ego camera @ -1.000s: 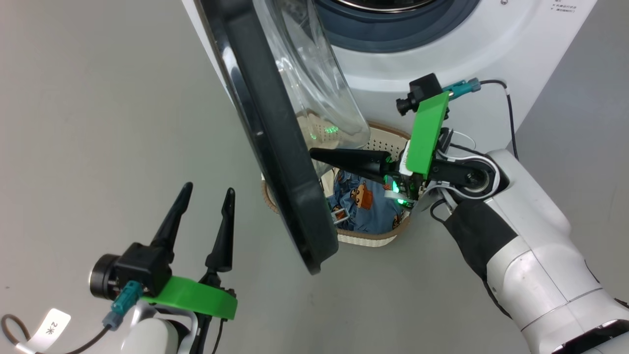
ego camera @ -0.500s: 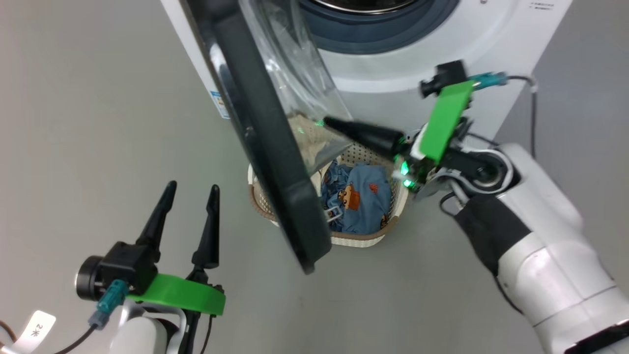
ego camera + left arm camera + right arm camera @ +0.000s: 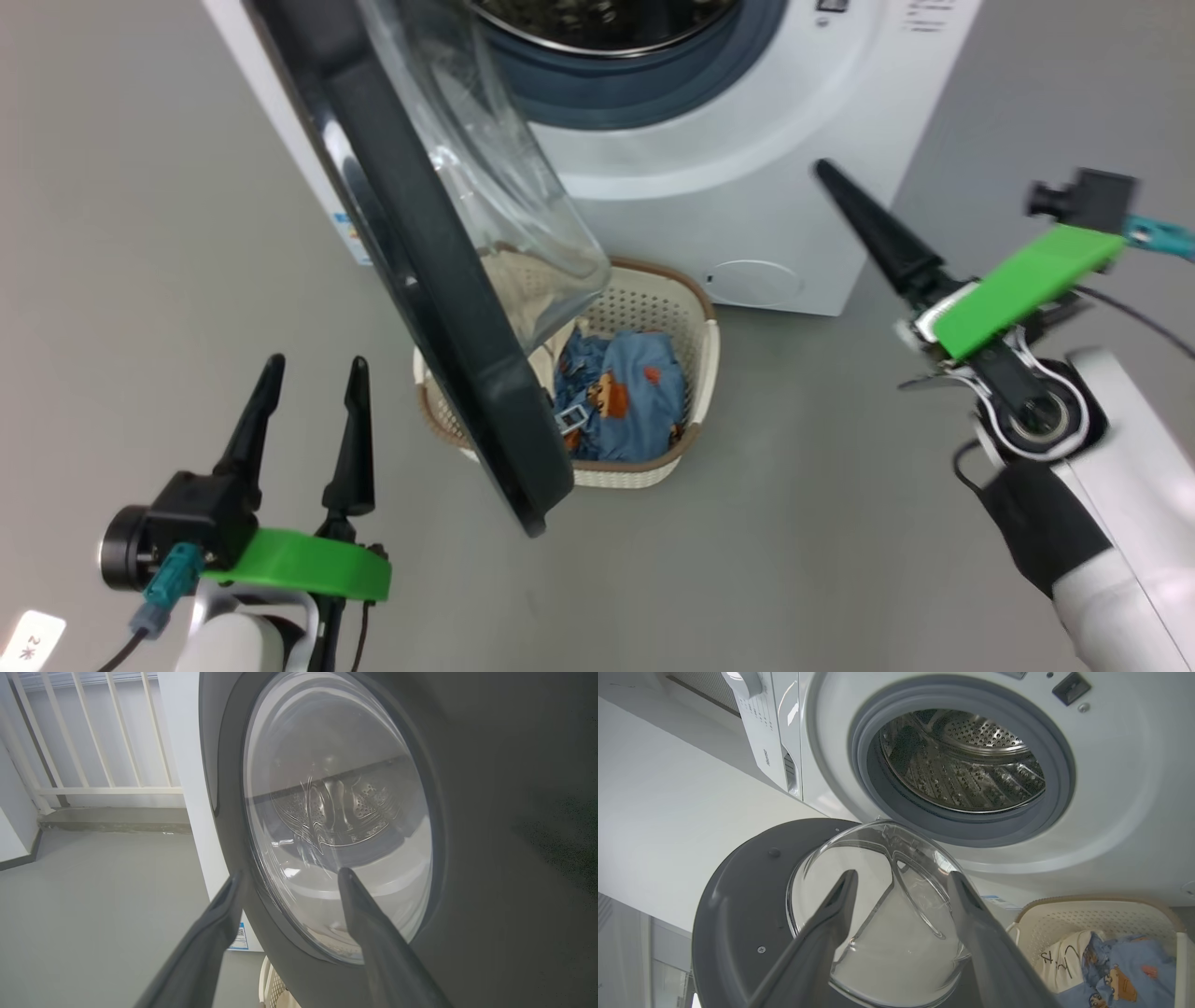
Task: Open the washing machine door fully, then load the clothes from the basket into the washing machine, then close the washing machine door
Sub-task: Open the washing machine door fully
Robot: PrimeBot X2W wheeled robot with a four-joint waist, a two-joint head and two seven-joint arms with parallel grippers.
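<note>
The washing machine door (image 3: 401,271) stands part-open, edge-on from upper left to lower centre, overhanging the basket (image 3: 705,327) of clothes (image 3: 621,392). The right pincer (image 3: 902,873), released and empty, faces its glass inner side; the left pincer (image 3: 316,361), also released, sits nearer, facing the outer ring.

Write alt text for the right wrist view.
The washing machine's door is swung open, showing an empty steel drum. The right gripper's open fingers frame the door's glass bowl; the basket at lower right holds the clothes.
</note>
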